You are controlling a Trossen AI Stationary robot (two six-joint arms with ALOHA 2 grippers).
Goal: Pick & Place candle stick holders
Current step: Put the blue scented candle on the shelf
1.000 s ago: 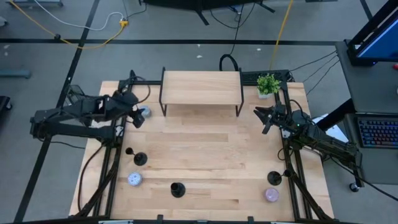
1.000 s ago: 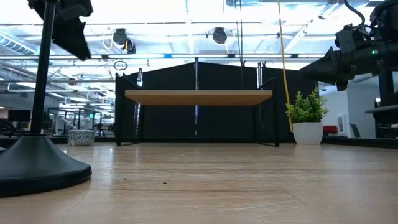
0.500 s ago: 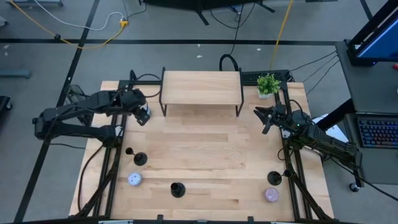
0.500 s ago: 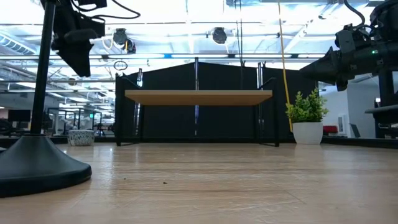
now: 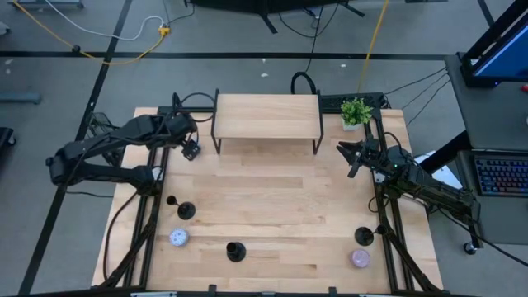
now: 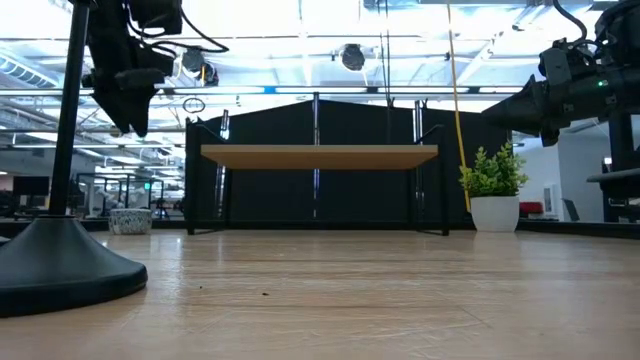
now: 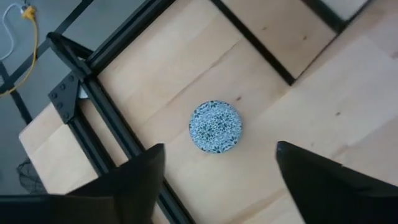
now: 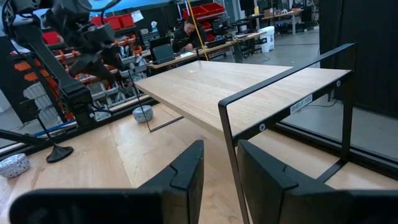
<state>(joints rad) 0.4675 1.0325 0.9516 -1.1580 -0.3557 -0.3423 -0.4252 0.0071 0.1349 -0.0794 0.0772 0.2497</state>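
Three matte-black candle stick holders stand on their disc bases on the table: near left [image 5: 183, 211], near middle [image 5: 236, 252] and near right [image 5: 363, 237]. One holder [image 6: 60, 262] fills the low view's left foreground. My left gripper [image 5: 190, 149] [image 7: 221, 149] is open and hovers above a pastel blue patterned tin [image 7: 215, 126] beside the shelf's left leg, touching nothing. My right gripper [image 5: 346, 157] [image 8: 221, 152] waits above the table's right side, its fingers a narrow gap apart and empty.
A wooden shelf on black legs [image 5: 266, 115] stands at the far middle, with a small potted plant [image 5: 355, 111] to its right. A pale tin [image 5: 179, 238] lies near left and a lilac tin [image 5: 360, 258] near right. The black frame rails [image 7: 106, 118] run along the table's left side.
My left gripper has swung toward the table's far right, from beside the blue tin to over it near the shelf's left leg, and has come down a little while turning. The right arm has kept still.
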